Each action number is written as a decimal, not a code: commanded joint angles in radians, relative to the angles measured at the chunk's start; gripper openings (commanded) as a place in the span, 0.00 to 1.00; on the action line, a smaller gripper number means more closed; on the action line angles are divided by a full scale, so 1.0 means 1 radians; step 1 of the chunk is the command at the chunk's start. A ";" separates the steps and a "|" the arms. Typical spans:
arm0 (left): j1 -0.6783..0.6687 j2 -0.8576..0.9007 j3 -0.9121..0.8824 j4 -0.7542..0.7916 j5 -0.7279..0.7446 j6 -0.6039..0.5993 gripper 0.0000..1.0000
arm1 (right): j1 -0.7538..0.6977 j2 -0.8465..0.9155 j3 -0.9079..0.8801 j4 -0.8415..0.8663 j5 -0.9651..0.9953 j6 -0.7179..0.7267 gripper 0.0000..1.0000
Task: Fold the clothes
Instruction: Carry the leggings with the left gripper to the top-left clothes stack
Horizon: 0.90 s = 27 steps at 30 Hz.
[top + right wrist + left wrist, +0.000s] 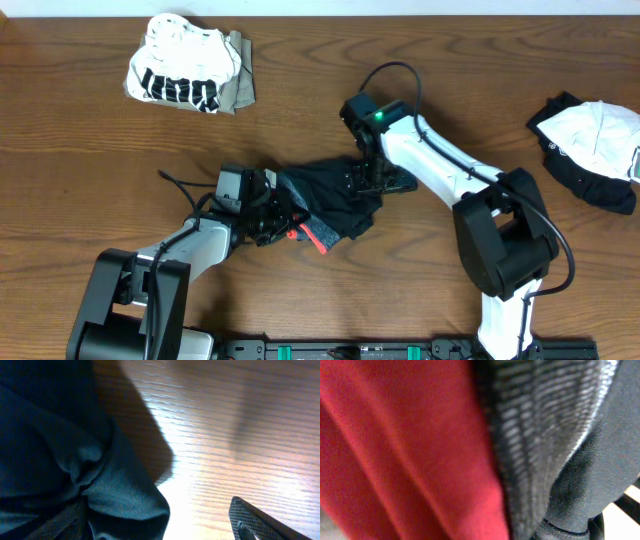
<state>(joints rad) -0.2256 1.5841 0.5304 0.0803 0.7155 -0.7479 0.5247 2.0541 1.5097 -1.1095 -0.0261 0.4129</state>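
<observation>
Those limp black trousers (335, 205) want holding by the waistband (535, 435); the right gripper (372, 180) gapes, the left gripper (270, 215) is buried, grip untellable.

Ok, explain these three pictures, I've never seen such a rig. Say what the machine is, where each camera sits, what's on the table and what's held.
This is a robot with two arms at a wooden table, each ending in a two-finger gripper. The wide picture looks down from above; the two close-ups come from cameras on the wrists. In the middle lie crumpled black trousers with a grey, red-edged waistband. Far left sits a white printed top with an olive piece; far right, a black-and-white garment. The left gripper is buried in the waistband; cloth fills its camera, so whether it is gripping the band can't be told. The right gripper stands open at the trousers, gripping nothing.
</observation>
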 commanded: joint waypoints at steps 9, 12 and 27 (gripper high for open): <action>0.006 -0.021 0.320 0.004 -0.134 0.040 0.06 | -0.220 -0.008 -0.006 -0.078 0.030 0.016 0.87; 0.006 -0.021 0.412 0.004 -0.162 0.040 0.06 | -0.251 -0.008 -0.006 -0.080 0.029 0.000 0.87; 0.122 -0.014 0.621 0.079 -0.470 0.024 0.06 | -0.267 -0.008 -0.006 -0.089 0.029 -0.010 0.87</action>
<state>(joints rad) -0.1322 1.5841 1.1126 0.1143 0.3492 -0.7288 0.2611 2.0541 1.5085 -1.1946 -0.0040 0.4095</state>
